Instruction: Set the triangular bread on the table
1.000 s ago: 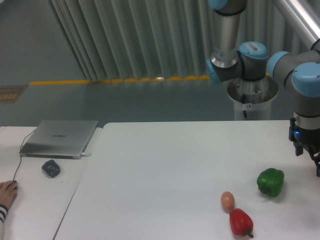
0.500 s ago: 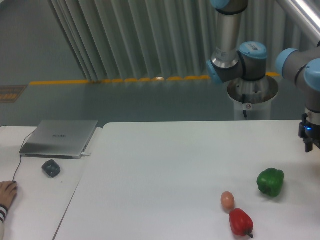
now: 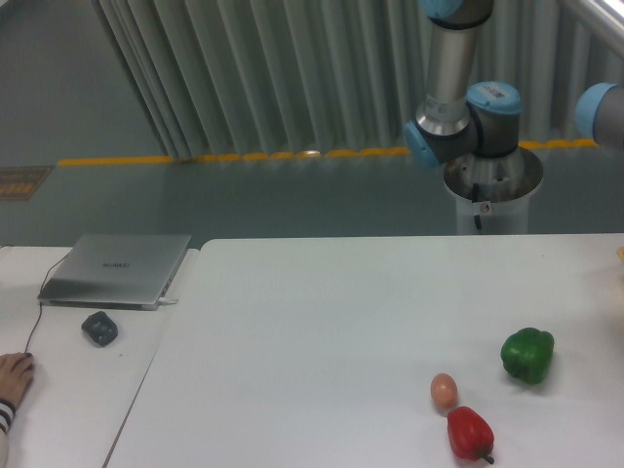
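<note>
The white table point(image 3: 331, 312) fills the lower middle and right of the camera view. The triangular bread is not clearly in view. Only a thin tan sliver point(image 3: 620, 253) shows at the right edge, and I cannot tell what it is. My gripper is out of frame past the right edge. Of the arm, only the grey upright link with its blue joints point(image 3: 468, 117) and part of another blue joint point(image 3: 604, 102) show.
A green pepper point(image 3: 527, 355), a small tan egg point(image 3: 444, 390) and a red pepper point(image 3: 469, 432) lie on the table's right front. On the side desk at left are a silver laptop point(image 3: 117, 268), a dark mouse point(image 3: 99, 328) and a person's hand point(image 3: 12, 375).
The wrist and gripper, which were above the table's right edge near the green pepper, have moved right and up, out of the frame. The peppers and the egg have not moved.
</note>
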Action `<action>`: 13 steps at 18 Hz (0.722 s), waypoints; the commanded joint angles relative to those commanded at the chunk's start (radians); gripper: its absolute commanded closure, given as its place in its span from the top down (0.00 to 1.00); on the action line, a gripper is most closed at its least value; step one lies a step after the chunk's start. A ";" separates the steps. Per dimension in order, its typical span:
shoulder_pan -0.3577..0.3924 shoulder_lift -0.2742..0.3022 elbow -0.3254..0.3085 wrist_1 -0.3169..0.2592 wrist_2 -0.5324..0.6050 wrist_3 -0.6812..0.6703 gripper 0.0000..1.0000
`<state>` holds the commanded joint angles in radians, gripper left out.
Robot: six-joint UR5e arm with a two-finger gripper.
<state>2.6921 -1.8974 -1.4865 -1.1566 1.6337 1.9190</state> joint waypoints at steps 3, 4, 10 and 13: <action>0.037 -0.026 0.006 0.008 -0.005 0.003 1.00; 0.043 -0.034 0.008 0.011 -0.005 0.005 1.00; 0.077 -0.068 0.008 0.020 -0.005 0.043 1.00; 0.075 -0.081 0.008 0.031 -0.005 0.043 1.00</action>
<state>2.7673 -1.9788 -1.4788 -1.1260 1.6291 1.9620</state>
